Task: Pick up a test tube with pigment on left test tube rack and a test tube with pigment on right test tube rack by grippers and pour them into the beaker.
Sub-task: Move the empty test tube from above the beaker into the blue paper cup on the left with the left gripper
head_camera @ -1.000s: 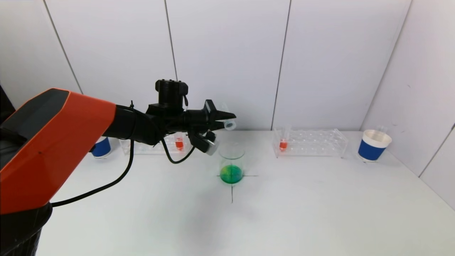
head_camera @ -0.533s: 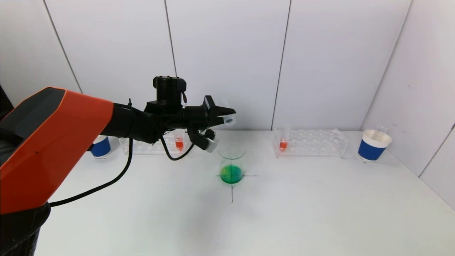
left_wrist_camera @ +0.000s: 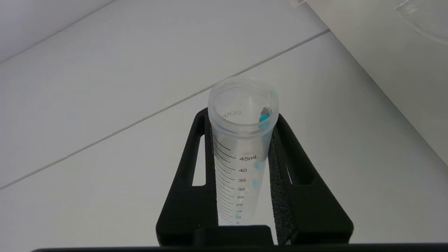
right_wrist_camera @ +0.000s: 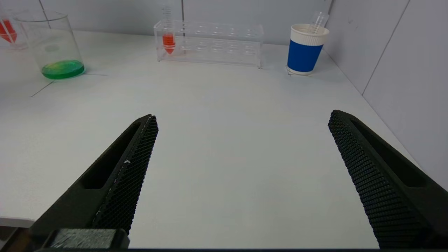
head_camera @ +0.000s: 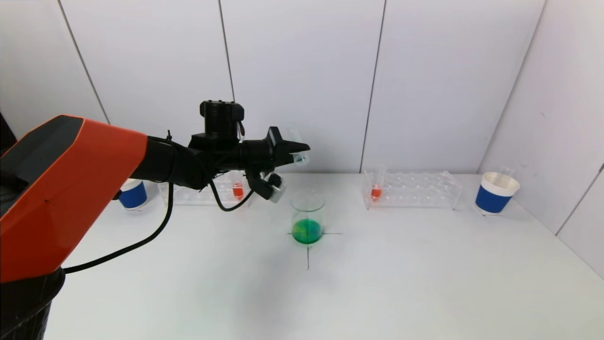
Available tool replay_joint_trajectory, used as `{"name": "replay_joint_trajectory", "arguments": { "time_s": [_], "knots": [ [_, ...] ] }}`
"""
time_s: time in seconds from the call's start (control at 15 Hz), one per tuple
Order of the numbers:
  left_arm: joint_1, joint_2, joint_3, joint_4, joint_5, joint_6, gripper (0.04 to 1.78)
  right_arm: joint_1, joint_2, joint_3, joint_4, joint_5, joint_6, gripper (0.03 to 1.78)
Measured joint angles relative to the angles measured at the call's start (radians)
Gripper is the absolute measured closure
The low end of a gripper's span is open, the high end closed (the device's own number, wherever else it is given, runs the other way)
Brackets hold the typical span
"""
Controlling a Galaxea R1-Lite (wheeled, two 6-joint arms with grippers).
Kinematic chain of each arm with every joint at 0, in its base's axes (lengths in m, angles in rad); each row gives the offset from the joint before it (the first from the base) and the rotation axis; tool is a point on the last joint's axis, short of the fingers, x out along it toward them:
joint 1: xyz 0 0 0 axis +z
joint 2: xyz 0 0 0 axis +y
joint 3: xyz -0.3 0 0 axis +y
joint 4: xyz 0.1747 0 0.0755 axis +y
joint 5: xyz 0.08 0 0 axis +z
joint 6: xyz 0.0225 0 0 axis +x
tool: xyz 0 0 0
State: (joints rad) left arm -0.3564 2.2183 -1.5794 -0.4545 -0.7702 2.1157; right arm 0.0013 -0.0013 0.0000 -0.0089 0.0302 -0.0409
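Head view shows the left gripper (head_camera: 295,152) has lifted slightly and drawn back toward the left rack (head_camera: 188,196) over the last second, its fingers clamped on an emptied tube (head_camera: 299,158) held roughly level, mouth outward. The left wrist view confirms only blue droplets cling inside that tube (left_wrist_camera: 241,140). Green liquid sits in the beaker (head_camera: 307,218) on the bench (head_camera: 377,274), so this pour looks finished. The right gripper (right_wrist_camera: 241,175) hangs wide open and empty, over the bench near its front edge; an orange tube (head_camera: 376,189) waits in the right rack (head_camera: 415,190).

beaker (head_camera: 307,218) between racks (head_camera: 411,190), cups outermost (head_camera: 497,192)
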Motion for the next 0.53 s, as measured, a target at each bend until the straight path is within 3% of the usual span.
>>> {"name": "replay_joint_trajectory", "arguments": {
  "time_s": [0.53],
  "knots": [
    [-0.001, 0.000, 0.008, 0.000, 0.002, 0.024, 1.38, 0.000, 0.000, 0.000, 0.000, 0.000, 0.000, 0.04]
  ]
}}
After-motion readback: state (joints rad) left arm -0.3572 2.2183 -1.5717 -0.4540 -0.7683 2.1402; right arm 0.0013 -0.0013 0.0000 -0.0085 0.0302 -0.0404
